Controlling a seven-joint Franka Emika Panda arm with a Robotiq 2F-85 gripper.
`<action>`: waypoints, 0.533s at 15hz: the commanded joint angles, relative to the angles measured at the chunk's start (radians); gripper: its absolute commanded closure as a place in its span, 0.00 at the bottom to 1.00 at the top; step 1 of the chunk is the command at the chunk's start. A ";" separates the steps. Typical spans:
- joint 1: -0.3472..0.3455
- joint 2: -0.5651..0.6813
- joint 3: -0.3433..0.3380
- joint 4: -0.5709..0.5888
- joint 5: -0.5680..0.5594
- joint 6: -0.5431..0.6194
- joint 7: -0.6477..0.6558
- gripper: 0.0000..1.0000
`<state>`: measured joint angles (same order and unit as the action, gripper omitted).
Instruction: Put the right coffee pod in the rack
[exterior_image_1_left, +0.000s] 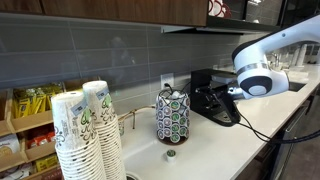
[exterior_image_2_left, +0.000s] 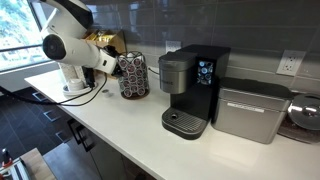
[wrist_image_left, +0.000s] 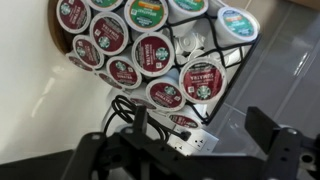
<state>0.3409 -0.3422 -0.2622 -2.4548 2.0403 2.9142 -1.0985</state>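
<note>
The rack (exterior_image_1_left: 172, 115) is a dark wire carousel, standing on the white counter; it also shows in an exterior view (exterior_image_2_left: 133, 75). In the wrist view the rack (wrist_image_left: 150, 45) fills the upper half, its slots full of red-topped and green-topped pods. My gripper (wrist_image_left: 200, 135) is open and empty, pointing at the rack's side from a short distance. It shows beside the rack in both exterior views (exterior_image_1_left: 205, 98) (exterior_image_2_left: 112, 62). One small pale loose pod (exterior_image_1_left: 171, 153) lies on the counter in front of the rack.
Stacks of paper cups (exterior_image_1_left: 85, 130) stand at the front. A black coffee machine (exterior_image_2_left: 190, 90) and a silver appliance (exterior_image_2_left: 250, 110) stand beside the rack. A wall outlet (wrist_image_left: 185, 140) with a black cable (wrist_image_left: 125, 108) is behind the rack.
</note>
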 joint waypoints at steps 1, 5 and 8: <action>0.011 -0.146 0.015 -0.110 -0.179 0.085 0.006 0.00; 0.015 -0.259 0.038 -0.212 -0.406 0.145 0.032 0.00; -0.010 -0.330 0.064 -0.281 -0.543 0.156 0.056 0.00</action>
<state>0.3456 -0.5699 -0.2229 -2.6398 1.6213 3.0495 -1.0816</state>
